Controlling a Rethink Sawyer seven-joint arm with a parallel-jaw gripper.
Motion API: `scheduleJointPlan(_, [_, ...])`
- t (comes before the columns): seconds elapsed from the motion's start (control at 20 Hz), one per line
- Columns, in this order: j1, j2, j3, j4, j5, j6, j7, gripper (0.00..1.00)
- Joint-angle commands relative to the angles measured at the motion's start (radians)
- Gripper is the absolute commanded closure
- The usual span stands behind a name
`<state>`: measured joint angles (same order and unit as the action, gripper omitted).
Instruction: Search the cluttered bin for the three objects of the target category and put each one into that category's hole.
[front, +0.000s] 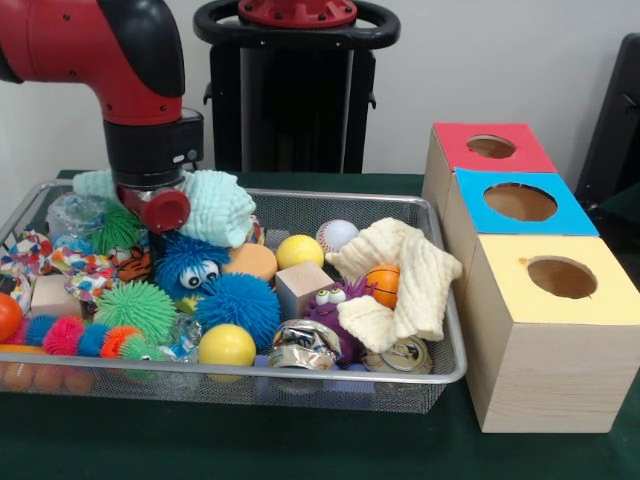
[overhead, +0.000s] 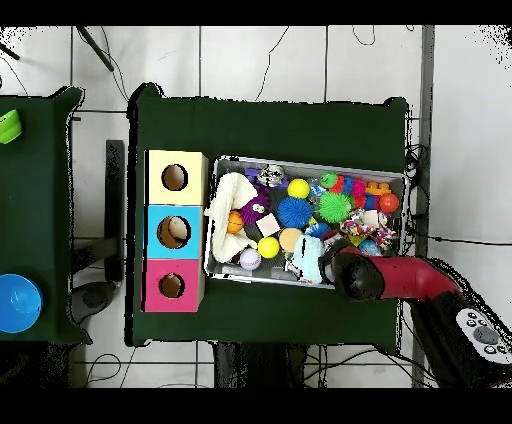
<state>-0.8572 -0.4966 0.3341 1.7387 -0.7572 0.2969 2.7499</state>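
Front view, no readable writing, arm (front: 140, 90) down in wire bin (front: 440, 365), claw (front: 150, 225) buried among toys, grip unclear

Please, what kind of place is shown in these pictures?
Most likely a robotics lab set up for a sorting test. A red robot arm reaches into a wire bin full of toys on a green-covered table, beside three wooden boxes with round holes, and cables lie on the tiled floor.

Your wire bin (front: 440, 372) sits packed with toys. Beside it stand red (front: 520, 152), blue (front: 570, 215) and yellow (front: 600, 300) boxes, each with a round hole.
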Motion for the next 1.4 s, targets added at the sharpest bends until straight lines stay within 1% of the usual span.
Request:
scheduleJointPlan(0.05, [0.025,0.031,0.043,-0.001,-0.001,0.109,-0.16,1.0])
scheduleJointPlan(0.2, [0.031,0.03,0.036,-0.002,-0.002,0.113,-0.159,1.0])
scheduleJointPlan(0.25, [0.038,0.029,0.027,-0.006,-0.008,0.107,-0.154,0.0])
scheduleJointPlan(0.5, [0.05,0.026,0.015,-0.012,-0.016,0.099,-0.144,0.0])
scheduleJointPlan(0.6, [0.065,0.021,0.001,-0.018,-0.024,0.093,-0.134,0.0])
scheduleJointPlan(0.7, [0.09,0.011,-0.029,-0.026,-0.028,0.097,-0.112,0.0])
scheduleJointPlan(0.75, [0.124,-0.007,-0.068,-0.033,-0.037,0.105,-0.085,0.0])
scheduleJointPlan(0.8, [0.136,-0.016,-0.084,-0.034,-0.039,0.116,-0.081,0.0])
scheduleJointPlan(0.95, [0.183,-0.054,-0.143,-0.04,-0.042,0.182,-0.094,0.0])
scheduleJointPlan(1.2, [0.204,-0.085,-0.18,-0.039,-0.019,0.239,-0.13,0.0])
scheduleJointPlan(1.4, [0.254,-0.148,-0.242,-0.041,-0.034,0.294,-0.121,0.0])
